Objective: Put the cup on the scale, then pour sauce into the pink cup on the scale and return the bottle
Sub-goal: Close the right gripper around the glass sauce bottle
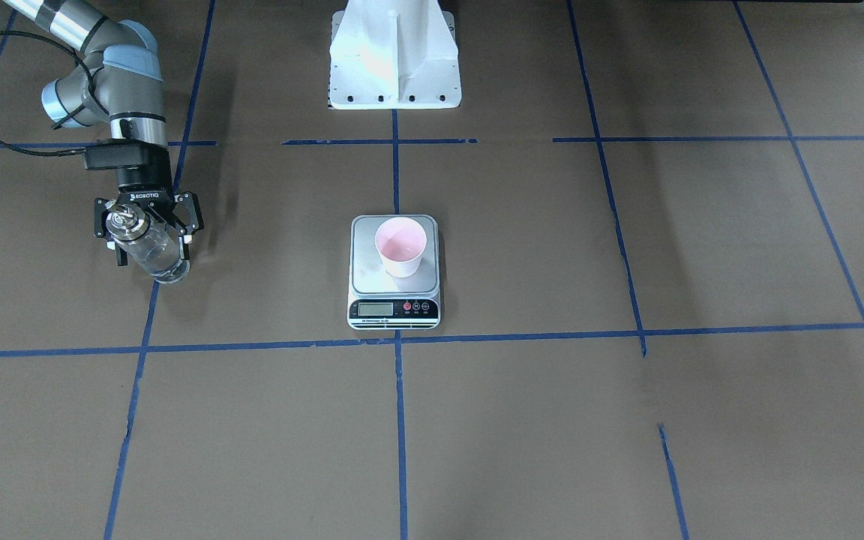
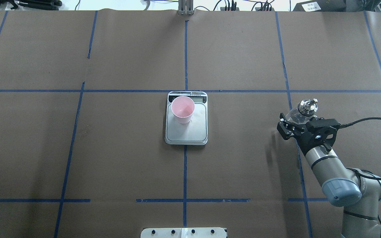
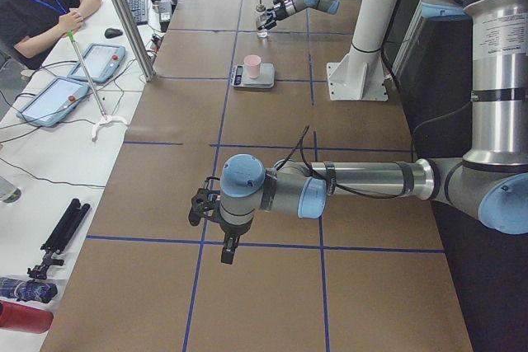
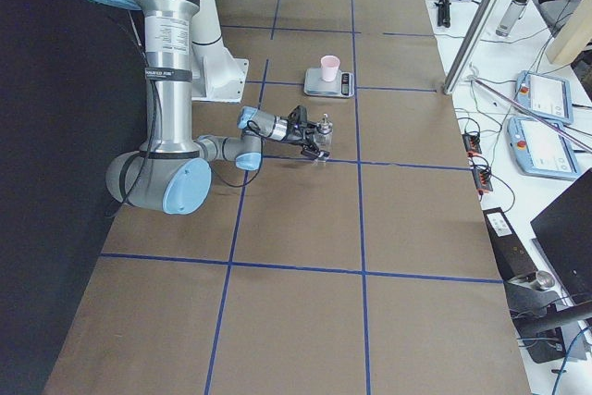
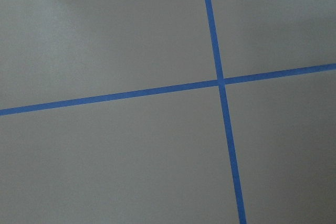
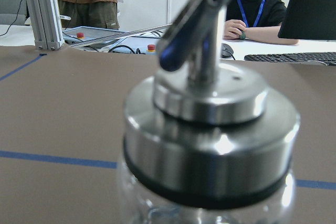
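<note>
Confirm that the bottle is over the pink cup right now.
No, the bottle is between the fingers of the right gripper, far off to the side of the scale where the cup stands.

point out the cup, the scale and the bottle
cup (image 1: 400, 244): front-facing view, on its pink inside
scale (image 1: 366, 264): front-facing view, on bare plate beside the cup
bottle (image 1: 160, 262): front-facing view, on its glass body

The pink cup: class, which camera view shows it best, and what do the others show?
Exterior front-facing: the cup appears large, its inside visible, standing on the scale. Overhead is similar; side views show it tiny; wrist views miss it.
</note>
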